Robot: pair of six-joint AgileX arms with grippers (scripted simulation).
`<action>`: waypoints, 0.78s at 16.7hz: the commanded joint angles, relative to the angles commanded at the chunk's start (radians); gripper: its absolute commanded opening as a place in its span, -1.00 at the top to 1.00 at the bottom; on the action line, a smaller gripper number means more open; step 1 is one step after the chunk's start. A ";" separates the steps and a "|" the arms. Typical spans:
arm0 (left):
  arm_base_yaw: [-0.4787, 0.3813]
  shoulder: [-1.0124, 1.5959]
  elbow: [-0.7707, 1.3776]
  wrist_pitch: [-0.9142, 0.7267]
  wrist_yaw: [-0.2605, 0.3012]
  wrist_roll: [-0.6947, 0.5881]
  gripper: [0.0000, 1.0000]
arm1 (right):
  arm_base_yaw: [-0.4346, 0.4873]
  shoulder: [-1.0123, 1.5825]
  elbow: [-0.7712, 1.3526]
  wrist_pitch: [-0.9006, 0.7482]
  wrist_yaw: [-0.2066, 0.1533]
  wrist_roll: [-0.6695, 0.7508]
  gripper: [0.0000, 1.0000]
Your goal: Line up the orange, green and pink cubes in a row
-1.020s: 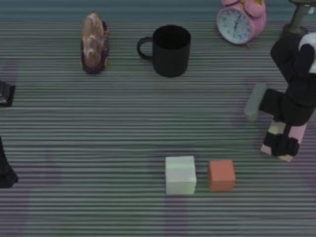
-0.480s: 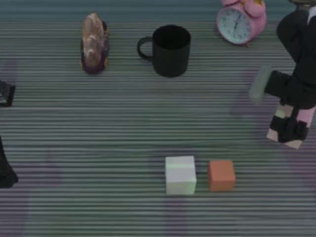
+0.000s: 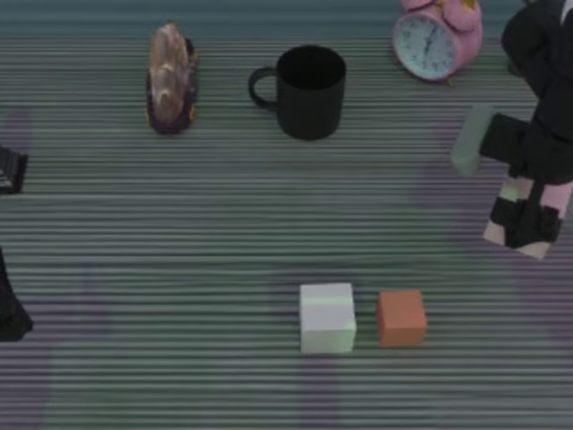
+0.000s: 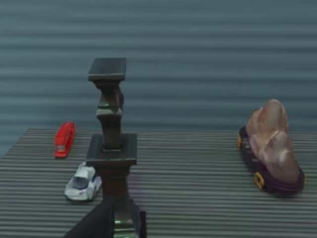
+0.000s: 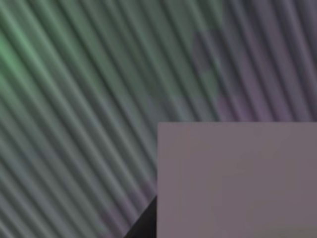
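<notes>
My right pincer is clamped on the pink cube, above the worktop's right edge. Green and orange sit aligned; pink remains to place. Left arm parked.

I see the striped table carrying a black mug, pink alarm clock, green cube, orange cube.

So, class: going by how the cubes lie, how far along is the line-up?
Done: the green cube and the orange cube sit side by side at the table's near middle. In hand: the right gripper, at the right edge, has its jaws shut on the pink cube. Left: set it in the row. The left arm is parked at the left edge.
</notes>
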 joint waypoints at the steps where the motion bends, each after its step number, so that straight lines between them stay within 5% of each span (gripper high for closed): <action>1: 0.000 0.000 0.000 0.000 0.000 0.000 -1.00 | 0.021 0.017 0.023 -0.013 0.000 0.005 1.00; 13: 0.000 0.000 0.000 0.000 0.000 0.000 -1.00 | 0.598 0.459 0.842 -0.373 -0.001 0.212 1.00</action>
